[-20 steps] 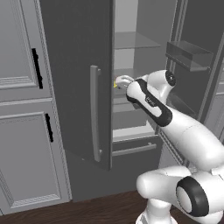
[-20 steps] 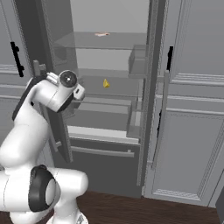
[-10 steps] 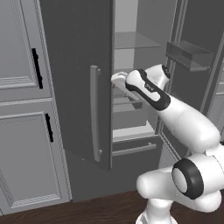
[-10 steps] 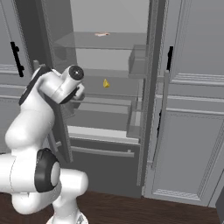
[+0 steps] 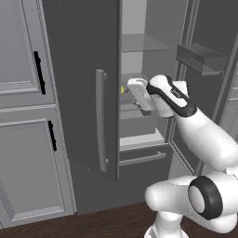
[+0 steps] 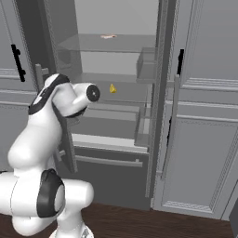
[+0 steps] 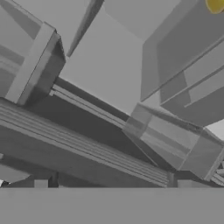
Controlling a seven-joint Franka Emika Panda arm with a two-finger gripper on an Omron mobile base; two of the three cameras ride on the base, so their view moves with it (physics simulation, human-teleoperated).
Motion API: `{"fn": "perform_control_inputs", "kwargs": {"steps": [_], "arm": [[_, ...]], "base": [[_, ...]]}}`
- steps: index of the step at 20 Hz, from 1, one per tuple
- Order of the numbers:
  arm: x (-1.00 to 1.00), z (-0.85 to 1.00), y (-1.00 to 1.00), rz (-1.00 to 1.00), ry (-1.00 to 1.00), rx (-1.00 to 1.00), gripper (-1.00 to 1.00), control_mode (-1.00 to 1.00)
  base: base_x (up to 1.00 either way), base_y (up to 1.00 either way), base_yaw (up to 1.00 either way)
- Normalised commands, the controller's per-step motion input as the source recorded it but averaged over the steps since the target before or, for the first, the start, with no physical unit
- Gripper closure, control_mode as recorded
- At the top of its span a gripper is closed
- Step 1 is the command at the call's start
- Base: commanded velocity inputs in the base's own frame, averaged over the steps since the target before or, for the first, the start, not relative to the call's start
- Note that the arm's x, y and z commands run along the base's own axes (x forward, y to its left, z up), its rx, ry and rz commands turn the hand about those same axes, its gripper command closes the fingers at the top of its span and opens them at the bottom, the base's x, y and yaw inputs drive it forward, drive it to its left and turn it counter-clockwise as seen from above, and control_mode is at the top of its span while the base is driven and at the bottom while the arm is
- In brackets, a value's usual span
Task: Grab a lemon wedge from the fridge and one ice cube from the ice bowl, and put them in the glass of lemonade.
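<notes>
Yellow lemon wedge [image 6: 112,88] on fridge [image 6: 153,116] shelf, beyond open tool [image 5: 135,93].

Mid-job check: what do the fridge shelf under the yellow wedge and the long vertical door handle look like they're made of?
The clear fridge shelf carrying the small pale yellow lemon wedge looks like glass or clear plastic: you see through it to the compartment below. The long light grey bar handle reads as matte brushed metal, with an even sheen and no reflections, though the rendering leaves that open.
</notes>
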Motion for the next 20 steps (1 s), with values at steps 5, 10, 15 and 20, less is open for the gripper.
{"fn": "perform_control_inputs", "kwargs": {"steps": [5, 10, 15, 20], "arm": [[0.61, 0.0, -0.13, 0.12, 0.2, 0.19, -1.0, -1.0], [0.6, 0.12, 0.04, 0.17, 0.35, 0.06, -1.0, -1.0], [0.27, -0.15, 0.1, 0.19, 0.14, 0.07, -1.0, -1.0], [0.0, -0.34, 0.33, 0.21, 0.02, 0.12, -1.0, -1.0]], "base": [[0.0, 0.0, 0.0], [0.0, 0.0, 0.0], [0.0, 0.0, 0.0], [0.0, 0.0, 0.0]]}}
